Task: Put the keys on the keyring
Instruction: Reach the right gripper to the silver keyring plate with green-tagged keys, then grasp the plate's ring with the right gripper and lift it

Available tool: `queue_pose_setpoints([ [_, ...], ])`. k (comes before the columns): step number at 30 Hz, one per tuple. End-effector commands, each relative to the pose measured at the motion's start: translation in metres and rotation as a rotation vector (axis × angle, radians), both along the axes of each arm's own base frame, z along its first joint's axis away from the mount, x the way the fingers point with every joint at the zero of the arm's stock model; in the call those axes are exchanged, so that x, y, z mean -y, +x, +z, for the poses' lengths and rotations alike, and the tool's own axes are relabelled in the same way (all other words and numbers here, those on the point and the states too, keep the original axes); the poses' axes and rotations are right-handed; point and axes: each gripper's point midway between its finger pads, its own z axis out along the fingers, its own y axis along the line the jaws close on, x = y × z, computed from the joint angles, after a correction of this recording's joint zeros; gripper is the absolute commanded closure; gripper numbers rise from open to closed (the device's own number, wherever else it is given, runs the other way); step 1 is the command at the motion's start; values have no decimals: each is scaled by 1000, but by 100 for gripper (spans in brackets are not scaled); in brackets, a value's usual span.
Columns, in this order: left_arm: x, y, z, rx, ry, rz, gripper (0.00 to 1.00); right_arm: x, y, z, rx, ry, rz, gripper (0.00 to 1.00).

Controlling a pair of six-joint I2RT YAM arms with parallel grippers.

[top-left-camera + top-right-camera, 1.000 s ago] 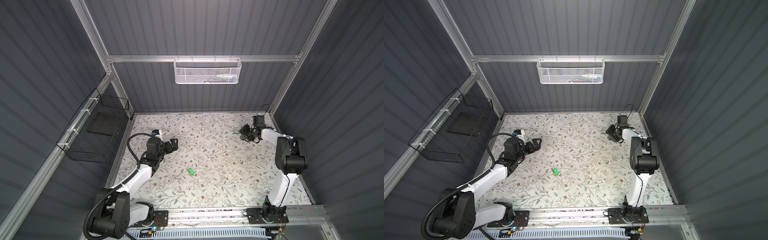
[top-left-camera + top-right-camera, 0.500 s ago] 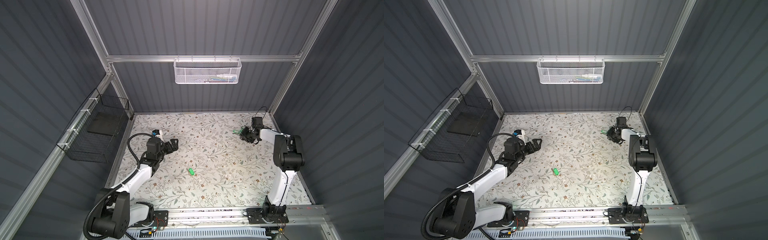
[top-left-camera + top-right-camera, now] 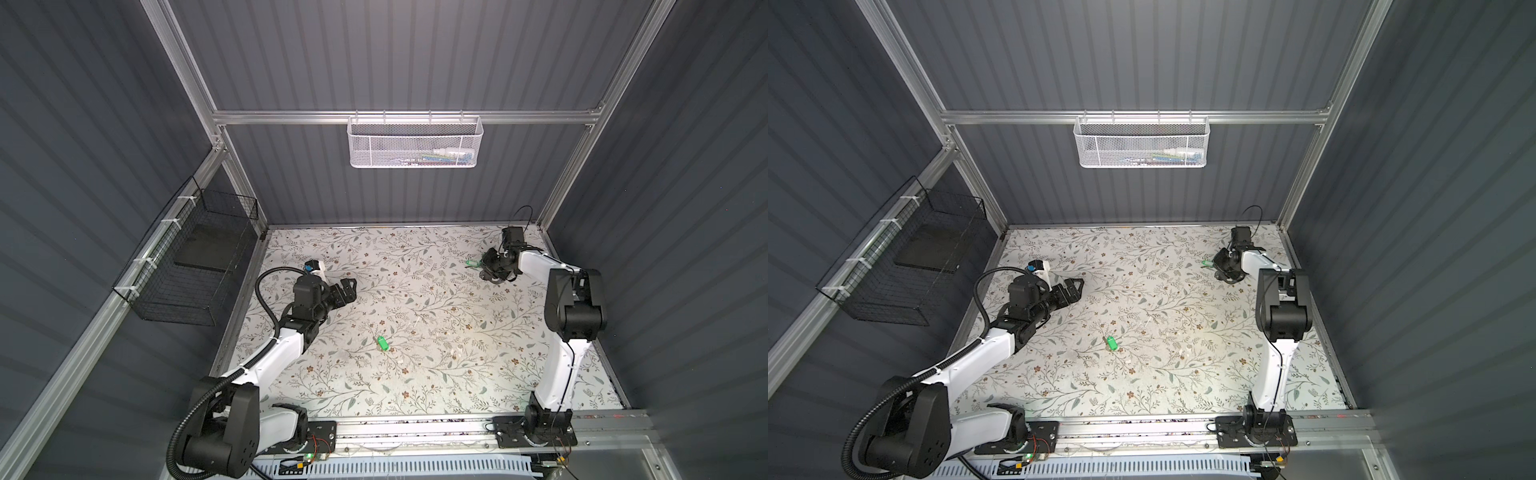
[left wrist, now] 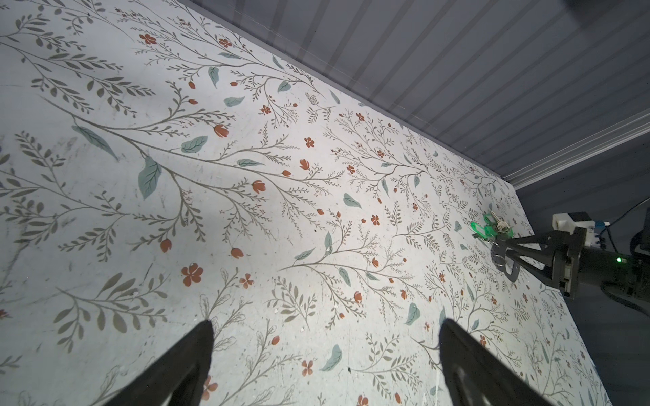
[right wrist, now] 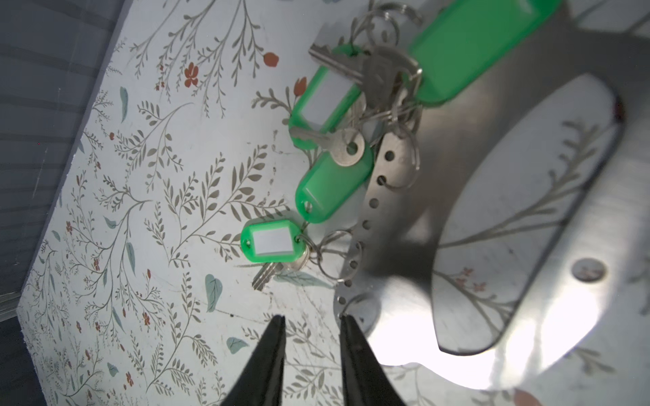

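Hovering: the right gripper [image 5: 311, 318] hangs low at the edge of the keyring [image 5: 401, 267], jaws narrowed to a slit with nothing between them.
Keyring: this flat grey metal loop lies on the table [image 5: 158, 211] just beside and ahead of the fingertips; one tip nearly touches a small ring [image 5: 362, 295] on its perforated edge.
Keys on it: a bunch of green tags [image 5: 330, 186] with keys lies just beyond the tips, apparently hooked into the holes.
Loose key: one green tag [image 3: 382, 343] lies alone, well apart from both grippers.
Left gripper [image 4: 327, 327]: spread wide and empty over bare table.
Risk, slip: the loop lies flush, so the narrowed tips could skid off its thin edge.
Risk, wrong catch: they could nip the small ring instead and pull the bunch askew.
Risk, tangle: dragging the loop may snarl the tags and rings.
Risk, reach: the loose tag is far from the loop, and carrying either across invites a drop.
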Motion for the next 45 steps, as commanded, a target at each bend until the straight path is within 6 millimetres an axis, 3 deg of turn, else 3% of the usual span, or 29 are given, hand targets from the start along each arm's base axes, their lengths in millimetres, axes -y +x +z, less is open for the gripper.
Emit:
queue_pose_setpoints([
  [1,2,-6,8,17,-5,-13,0,1,-11,-12,-61,-14,-24,66],
  [16,2,-9,14,41,-9,-21,0,0,-19,-15,-75,29,-78,61],
  [26,1,-13,17,49,-13,-23,0,-8,-46,-17,-108,42,-45,61],
  [31,1,-14,19,56,-21,-21,0,-23,-69,-18,-122,44,-7,61],
  [39,0,-22,25,68,-33,-21,0,-55,-122,-37,-183,73,61,60],
  [45,1,-31,28,75,-56,-34,0,-88,-184,-42,-200,40,156,59],
])
